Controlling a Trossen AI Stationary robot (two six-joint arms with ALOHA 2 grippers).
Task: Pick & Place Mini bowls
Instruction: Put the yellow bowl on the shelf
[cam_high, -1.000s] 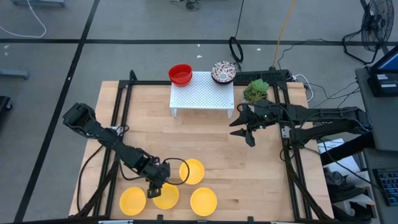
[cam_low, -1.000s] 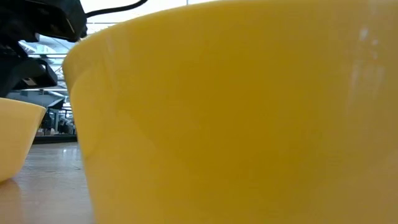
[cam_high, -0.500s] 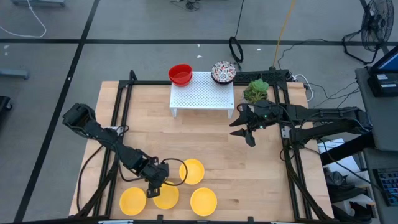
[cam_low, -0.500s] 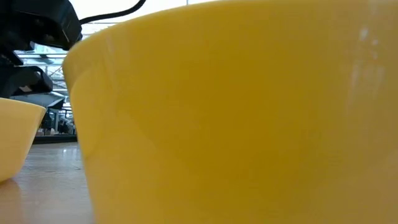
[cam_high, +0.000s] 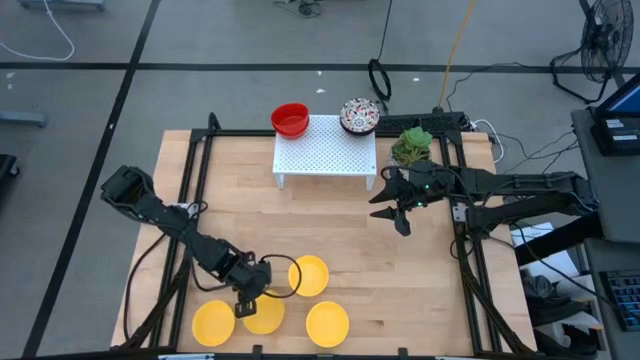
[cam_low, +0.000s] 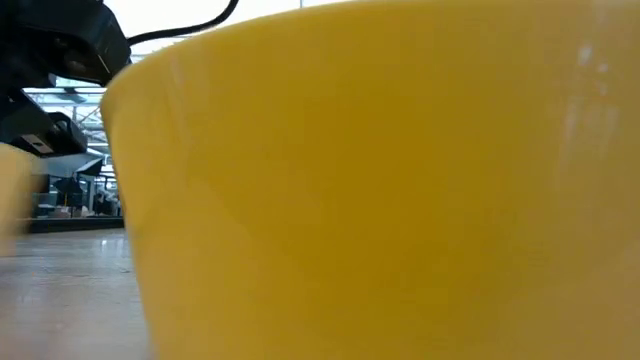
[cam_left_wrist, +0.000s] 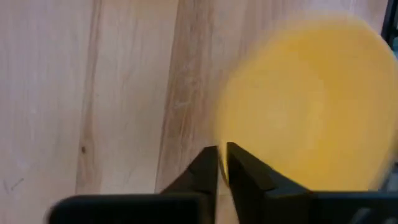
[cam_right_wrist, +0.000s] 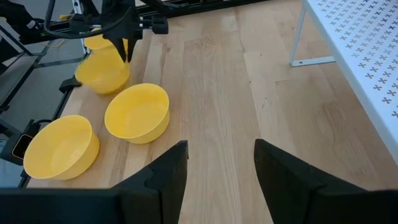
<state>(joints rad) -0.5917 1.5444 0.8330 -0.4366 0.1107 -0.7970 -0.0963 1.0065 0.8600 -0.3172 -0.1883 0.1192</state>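
Four plain yellow mini bowls sit near the table's near edge: one (cam_high: 213, 322), one (cam_high: 308, 275), one (cam_high: 327, 322) that fills the low view (cam_low: 380, 180), and one (cam_high: 264, 316) under my left gripper (cam_high: 248, 300). My left gripper is shut on that bowl. A red bowl (cam_high: 290, 118) and a floral bowl (cam_high: 359, 115) stand at the far edge of the white perforated rack (cam_high: 326, 152). My right gripper (cam_high: 396, 208) hangs open right of the rack, above bare wood. My left gripper (cam_left_wrist: 222, 149) pinches the yellow bowl's rim (cam_left_wrist: 227, 127) between its two fingers, one inside the bowl and one outside. The fingers (cam_right_wrist: 127, 43) come from above, pointing down. The bowl (cam_right_wrist: 102, 71) hangs blurred below them, and its base looks just off the wood.
A white pot with a green plant (cam_high: 411, 145) stands right of the rack, close to my right arm. Black frame rails run along the table's left (cam_high: 185, 200) and right (cam_high: 470, 250) sides. Bare wood (cam_high: 330, 230) lies between the rack and the yellow bowls.
My left gripper has closed on the yellow bowl's rim and shifted slightly toward the table's left. The bowl has gone with it. In the low view it has blurred and its base has risen off the wood. My right arm has kept still.
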